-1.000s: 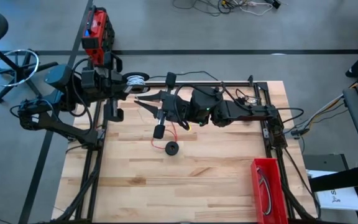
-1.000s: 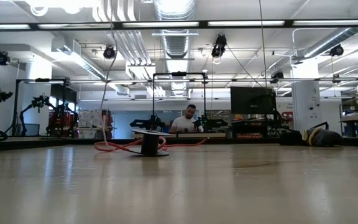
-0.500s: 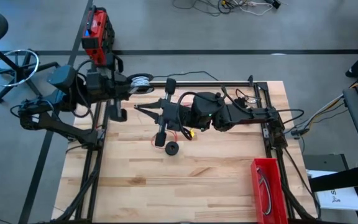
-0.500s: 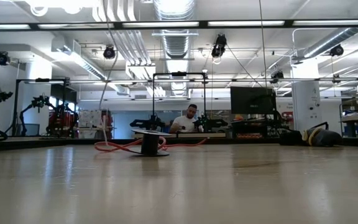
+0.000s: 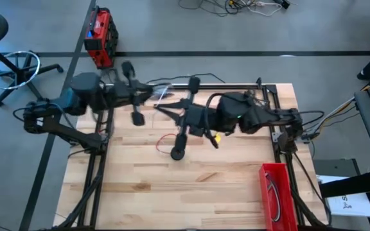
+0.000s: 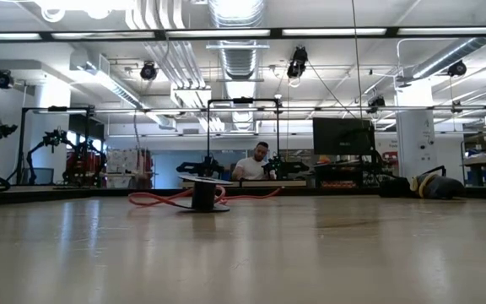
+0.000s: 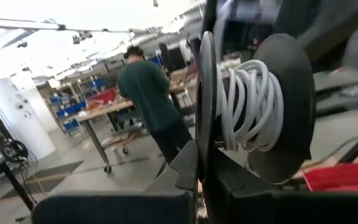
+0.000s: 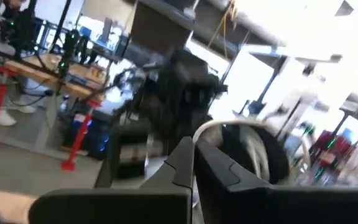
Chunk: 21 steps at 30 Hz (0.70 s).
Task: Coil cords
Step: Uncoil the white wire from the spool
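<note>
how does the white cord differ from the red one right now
The white cord is wound in tight turns on a dark spool, held up close in front of the left gripper; the red cord lies loose in open loops around a small dark spool standing on the table. The white one is off the table, the red one rests on it. Both are thin cables at spools.

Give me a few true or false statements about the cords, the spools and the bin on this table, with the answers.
1. The white cord is wound on a spool. True.
2. The red cord lies on the table by a black spool. True.
3. The red bin sits at the table's centre. False: it sits at a corner on the right arm's side.
4. The white cord lies loose on the table. False: it is coiled on a spool near the left gripper.
5. Nobody shows in the room. False: a person stands at a bench.
</note>
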### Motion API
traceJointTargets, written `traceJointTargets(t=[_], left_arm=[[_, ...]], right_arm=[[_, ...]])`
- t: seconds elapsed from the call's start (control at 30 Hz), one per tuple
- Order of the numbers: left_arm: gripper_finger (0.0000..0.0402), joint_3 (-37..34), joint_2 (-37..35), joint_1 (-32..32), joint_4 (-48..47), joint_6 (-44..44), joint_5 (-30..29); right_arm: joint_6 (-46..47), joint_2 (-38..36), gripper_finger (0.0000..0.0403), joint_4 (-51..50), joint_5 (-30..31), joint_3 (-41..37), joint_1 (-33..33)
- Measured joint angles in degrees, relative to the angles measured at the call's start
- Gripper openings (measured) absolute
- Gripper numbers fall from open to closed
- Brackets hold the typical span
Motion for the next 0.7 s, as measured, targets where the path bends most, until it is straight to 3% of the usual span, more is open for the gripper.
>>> traceJointTargets(t=[0.3,0.7], left_arm=[[0.0,0.09,-4.57,0.0,-0.86,-2.32,1.14],[0.0,0.07,-6.96,-0.02,-0.79,-5.15,2.93]], right_arm=[[7.84,-3.01,0.0009,-11.05,1.5,0.02,0.05],[7.27,-1.54,0.011,-11.09,1.54,-0.09,0.05]])
